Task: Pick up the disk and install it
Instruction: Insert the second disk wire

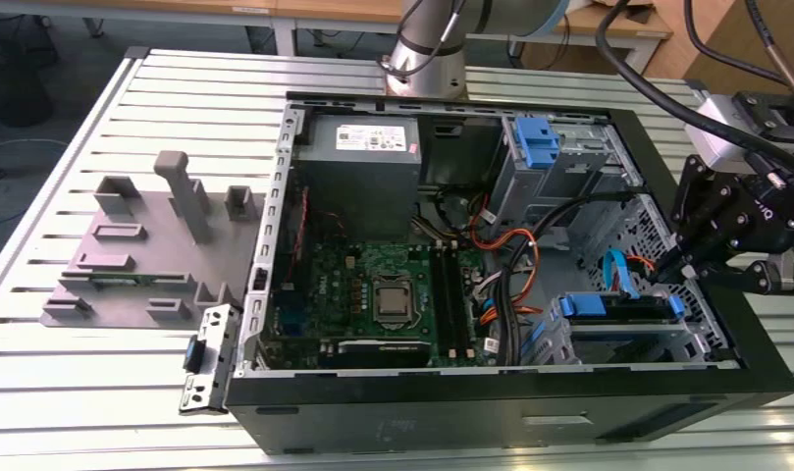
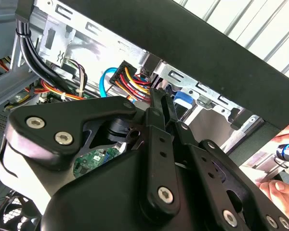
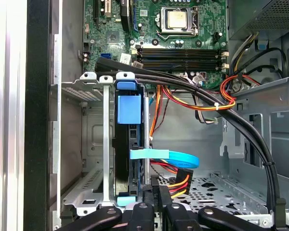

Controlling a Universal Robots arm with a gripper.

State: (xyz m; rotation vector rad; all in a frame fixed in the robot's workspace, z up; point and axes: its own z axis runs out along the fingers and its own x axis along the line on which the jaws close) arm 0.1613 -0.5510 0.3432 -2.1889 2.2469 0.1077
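The end effector point(image 1: 748, 267) fingertips are visible in both wrist views, their grip unclear.

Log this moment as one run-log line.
gripper: hovering over drive cage, empty | disk: seated on edge in cage, blue rails visible | cables: plugged beside disk | case: open

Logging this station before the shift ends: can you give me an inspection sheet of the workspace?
Surface: slatted metal table, open computer case lying on it.
Job's things: disk with blue rails seated in the drive cage.
Clutter: grey fixture block beside the case.
Grippers: gripper over the case's edge by the cage.
Cables: black bundle, blue data cable, red-yellow wires.
Surroundings: a person's hand nearby.
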